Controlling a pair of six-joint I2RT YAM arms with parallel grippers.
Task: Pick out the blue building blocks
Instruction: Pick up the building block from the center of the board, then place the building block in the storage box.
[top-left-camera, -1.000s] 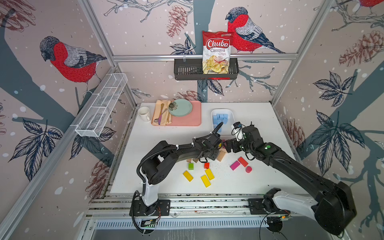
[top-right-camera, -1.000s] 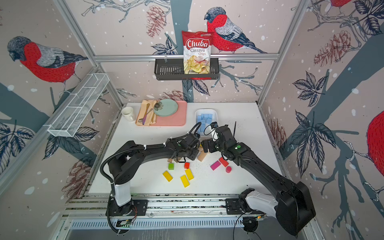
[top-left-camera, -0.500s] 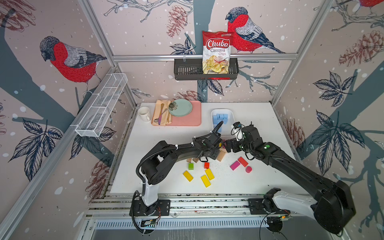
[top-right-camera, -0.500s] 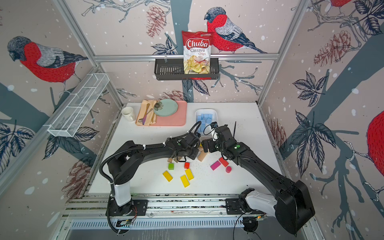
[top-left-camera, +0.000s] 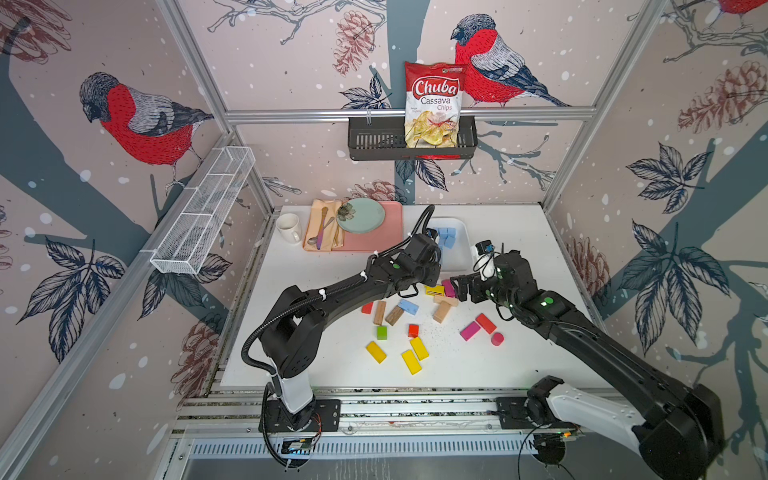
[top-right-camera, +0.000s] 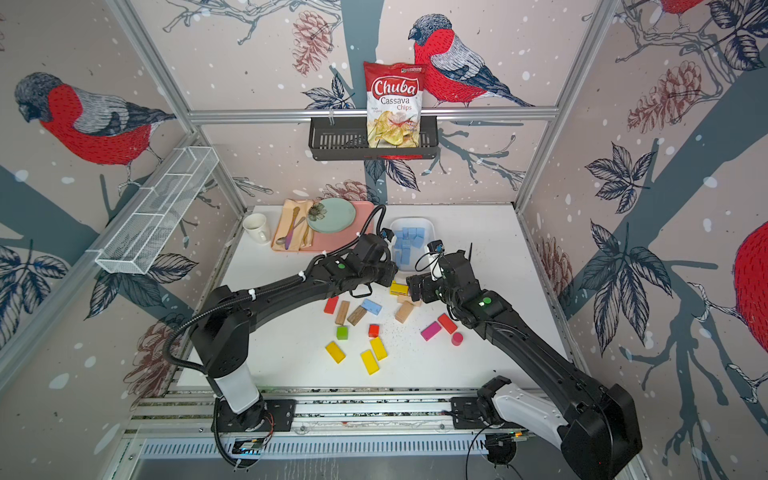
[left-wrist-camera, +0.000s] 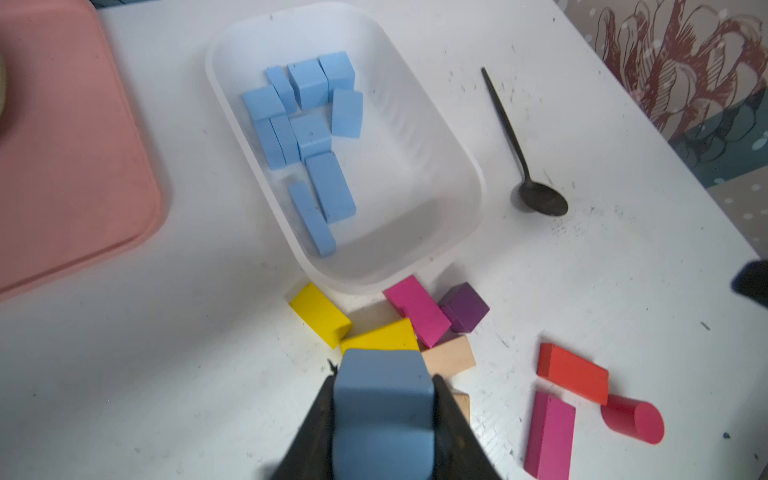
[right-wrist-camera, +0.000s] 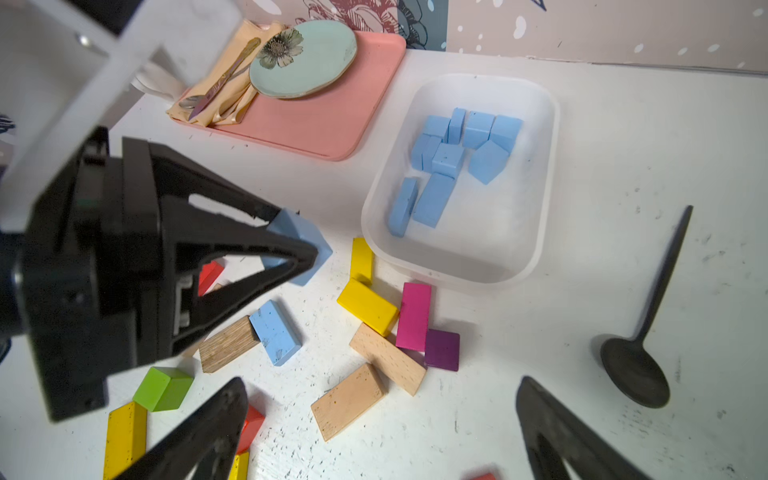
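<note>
While the left gripper (right-wrist-camera: 291, 245) clamps one blue block (left-wrist-camera: 382, 415) over the white table (left-wrist-camera: 166, 374), the tub (left-wrist-camera: 407, 187) of sorted blue blocks (left-wrist-camera: 309, 89) lies just beyond it, farther and slightly right, its near right part bare. Another blue bar (right-wrist-camera: 275, 332) lies nearer, touching a brown block (right-wrist-camera: 226, 345). The right gripper (right-wrist-camera: 380, 388) gapes wide, empty.

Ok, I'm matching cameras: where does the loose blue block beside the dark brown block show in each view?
Both top views: loose blue block mid-table, against the dark brown block.
Left wrist: not in it.
Right wrist: against the same brown block.
Shared landmark: white tub.
</note>
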